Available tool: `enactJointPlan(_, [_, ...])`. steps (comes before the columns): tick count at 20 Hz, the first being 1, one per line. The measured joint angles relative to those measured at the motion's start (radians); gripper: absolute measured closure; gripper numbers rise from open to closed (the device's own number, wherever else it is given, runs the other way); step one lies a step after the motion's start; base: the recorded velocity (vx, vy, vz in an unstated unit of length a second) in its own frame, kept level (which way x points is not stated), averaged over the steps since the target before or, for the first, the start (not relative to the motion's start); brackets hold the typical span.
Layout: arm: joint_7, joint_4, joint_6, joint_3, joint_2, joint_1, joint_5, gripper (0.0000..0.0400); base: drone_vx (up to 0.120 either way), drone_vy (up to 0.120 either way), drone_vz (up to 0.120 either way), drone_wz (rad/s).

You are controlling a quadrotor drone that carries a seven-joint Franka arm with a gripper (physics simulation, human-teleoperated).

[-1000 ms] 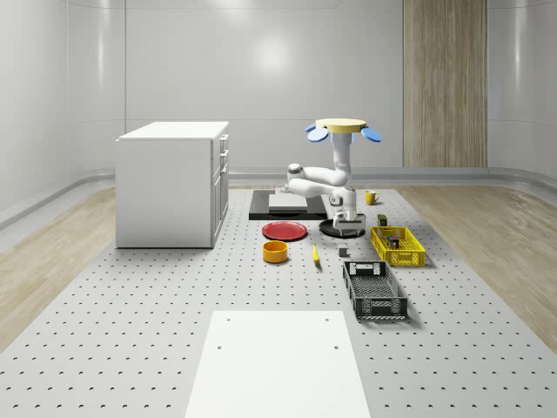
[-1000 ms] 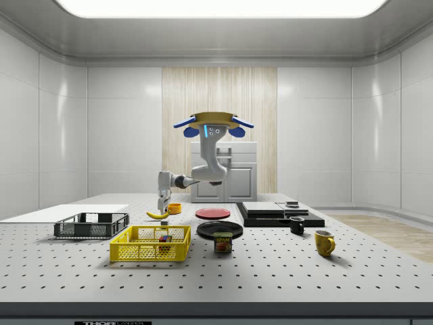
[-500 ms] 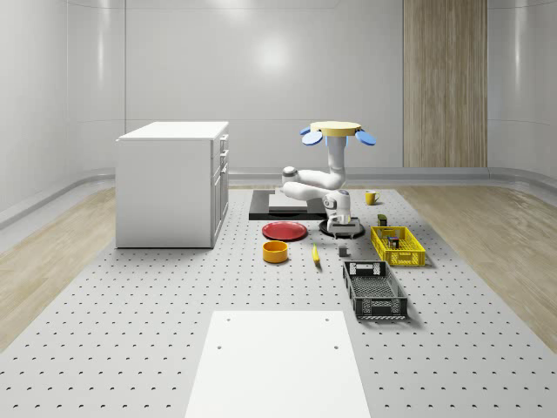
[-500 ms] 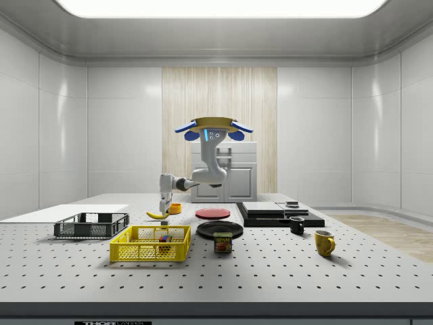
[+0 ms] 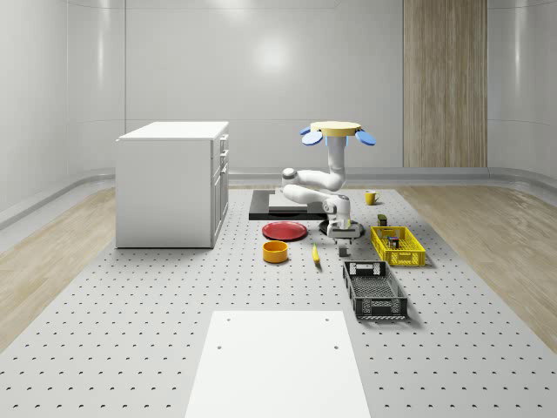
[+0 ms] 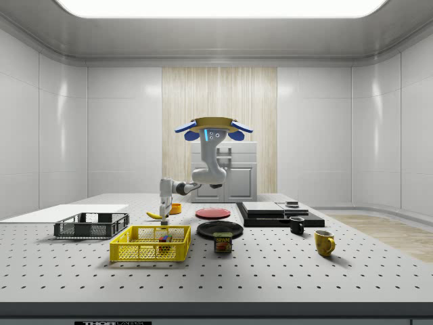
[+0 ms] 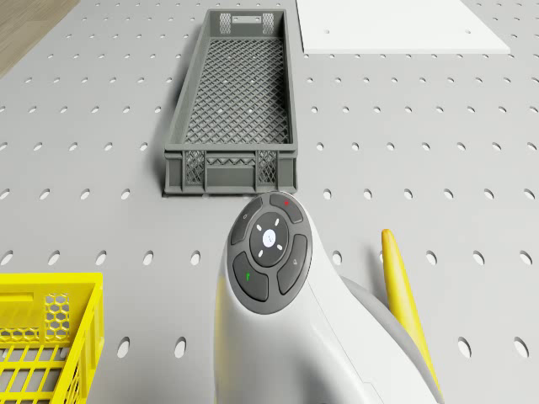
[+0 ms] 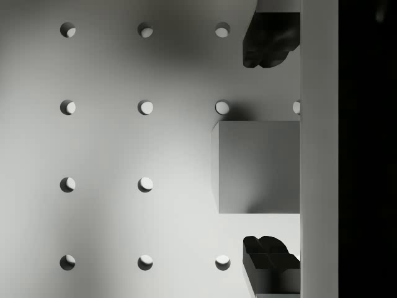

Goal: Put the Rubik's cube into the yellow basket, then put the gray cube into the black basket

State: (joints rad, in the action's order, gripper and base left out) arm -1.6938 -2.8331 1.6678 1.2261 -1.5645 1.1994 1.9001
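Observation:
The gray cube (image 8: pixel 257 166) lies on the perforated table, and my open gripper (image 8: pixel 270 152) stands around it, one dark fingertip (image 8: pixel 270 40) on each side with gaps showing. In the whole-scene view the gripper (image 5: pixel 345 233) hangs low just above the gray cube (image 5: pixel 344 252), left of the yellow basket (image 5: pixel 398 246). The Rubik's cube (image 6: pixel 164 238) sits inside the yellow basket (image 6: pixel 150 244). The black basket (image 5: pixel 374 290) stands nearer the front, and the black basket (image 7: pixel 232 101) holds nothing. The drone (image 5: pixel 335 131) hovers over the black plate, arm folded down.
A banana (image 5: pixel 315 253), an orange bowl (image 5: pixel 275 251) and a red plate (image 5: pixel 285 230) lie left of the gripper. A black plate (image 5: pixel 335 228) and a dark tray (image 5: pixel 278 207) are behind it. A white cabinet (image 5: pixel 174 183) stands at the left, a white sheet (image 5: pixel 277 361) in front.
The drone shifted slightly to the whole-scene view's left, then held. The arm folded and the gripper sank lower toward the gray cube.

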Motion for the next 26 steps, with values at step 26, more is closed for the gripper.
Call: enactJointPlan(26, [0.039,0.075,0.012,-0.067,0.038,0.022,0.069,0.0127,0.000,0.000,0.000,0.000])
